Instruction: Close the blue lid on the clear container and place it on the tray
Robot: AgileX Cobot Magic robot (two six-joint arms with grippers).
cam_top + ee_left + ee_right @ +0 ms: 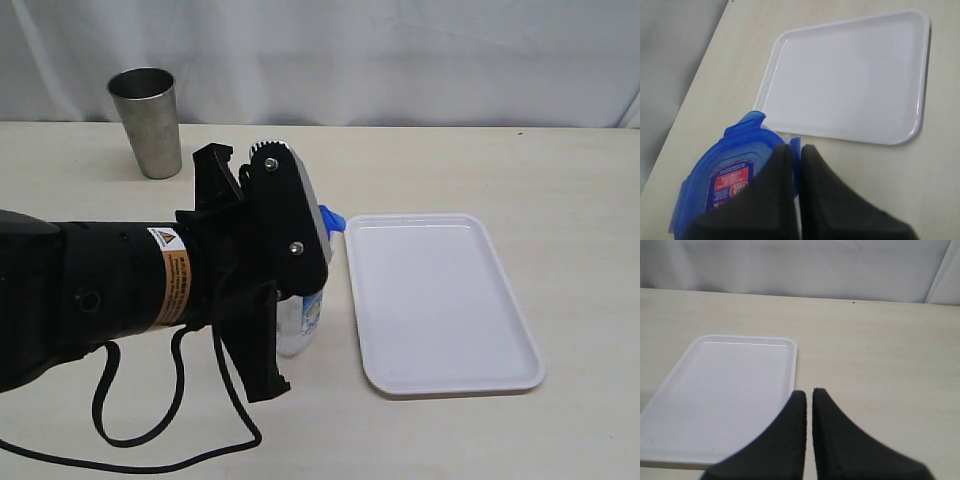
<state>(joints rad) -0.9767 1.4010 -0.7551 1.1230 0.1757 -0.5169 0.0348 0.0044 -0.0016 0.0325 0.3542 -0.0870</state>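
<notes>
The blue lid (pixel 725 170), with its red-blue sticker, fills the near part of the left wrist view. One flap stands up between the jaws of my left gripper (pixel 796 146), which is shut on it. In the exterior view my left arm hides most of the clear container (pixel 300 322). Only its lower body with the blue-white label shows, plus a corner of the blue lid (pixel 331 219) above it. The container stands just left of the white tray (pixel 445 300), apart from it. My right gripper (pixel 809 391) is shut on nothing, above the table by the tray (pixel 725 395).
A tapered steel cup (pixel 148 120) stands at the back left of the table. A black cable (pixel 150 410) loops from my left arm over the table's front. A white curtain closes off the back.
</notes>
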